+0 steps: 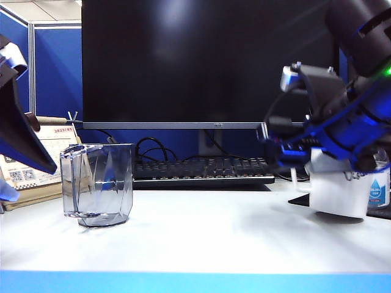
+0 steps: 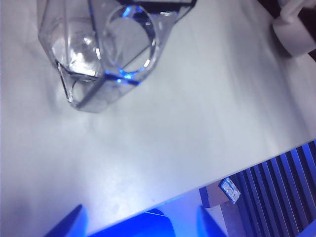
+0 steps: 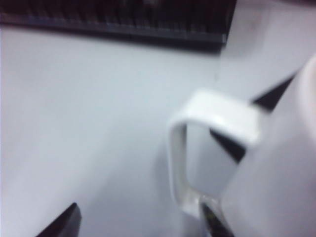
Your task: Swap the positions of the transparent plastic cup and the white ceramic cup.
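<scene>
Right gripper [image 1: 317, 160]: low over the right side of the table, right at the white ceramic cup [image 1: 335, 190]; fingers spread wide, nothing pinched as yet; in the right wrist view only two dark fingertips [image 3: 64, 223] at the edge of the picture, with the cup's handle [image 3: 207, 143] between them
Left gripper [image 2: 143, 222]: hanging above the left side of the table, near the transparent plastic cup [image 1: 98, 184] but apart from it; blue fingers [image 2: 66, 224] spread, holding nothing
Transparent plastic cup: upright on the white table [image 1: 201, 238], left side, in front of a desk calendar [image 1: 36, 160]; untouched
White ceramic cup: right side of the table, seemingly tilted, base partly over a dark mat [image 1: 305, 201]; just beside a clear pump bottle [image 1: 379, 183]; cannot tell whether fully resting on the table
Behind: black keyboard [image 1: 201, 169] and dark monitor [image 1: 208, 61], well clear of both cups
Step in hand: likely the first pick, right gripper lining up on the white cup's handle; neither cup moved to the other's place so far
Next move calls for: settling the fingers around the handle or wall, closing firmly, then lifting straight up before crossing leftward
Caution: cup close to pump bottle and mat edge, so little room for sideways drift
</scene>
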Controlling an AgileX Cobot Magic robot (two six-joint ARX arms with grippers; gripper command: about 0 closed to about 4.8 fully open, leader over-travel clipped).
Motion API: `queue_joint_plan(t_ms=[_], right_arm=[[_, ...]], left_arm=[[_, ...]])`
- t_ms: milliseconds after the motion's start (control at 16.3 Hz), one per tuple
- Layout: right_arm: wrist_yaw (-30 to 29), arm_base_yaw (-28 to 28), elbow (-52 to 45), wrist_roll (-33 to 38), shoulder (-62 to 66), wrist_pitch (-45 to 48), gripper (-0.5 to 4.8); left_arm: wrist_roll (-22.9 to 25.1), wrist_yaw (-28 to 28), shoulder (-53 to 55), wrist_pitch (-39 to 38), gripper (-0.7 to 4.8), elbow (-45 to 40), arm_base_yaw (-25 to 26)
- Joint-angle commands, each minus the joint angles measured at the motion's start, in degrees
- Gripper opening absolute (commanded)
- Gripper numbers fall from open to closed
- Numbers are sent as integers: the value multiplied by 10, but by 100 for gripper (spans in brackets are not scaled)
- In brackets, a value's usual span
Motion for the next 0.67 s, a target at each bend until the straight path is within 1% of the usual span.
queue_joint_plan(t_ms=[61,306,429,612,674], right_arm=[[14,-1,3,1,-1,-56,311],[13,-1,3,31,-2,-68,311],[13,-1,3,32,-1,-40,311],[14,-1,3,31,-1,27,310],[14,-1,3,32,-1,30,310]], left_arm=[[2,-1,-1,9,293,1,0],[2,-1,-1,21,292,1,0],[2,-2,-1,24,292,1,0],[3,-2,-1,27,292,1,0],[3,-2,-1,27,292,1,0]])
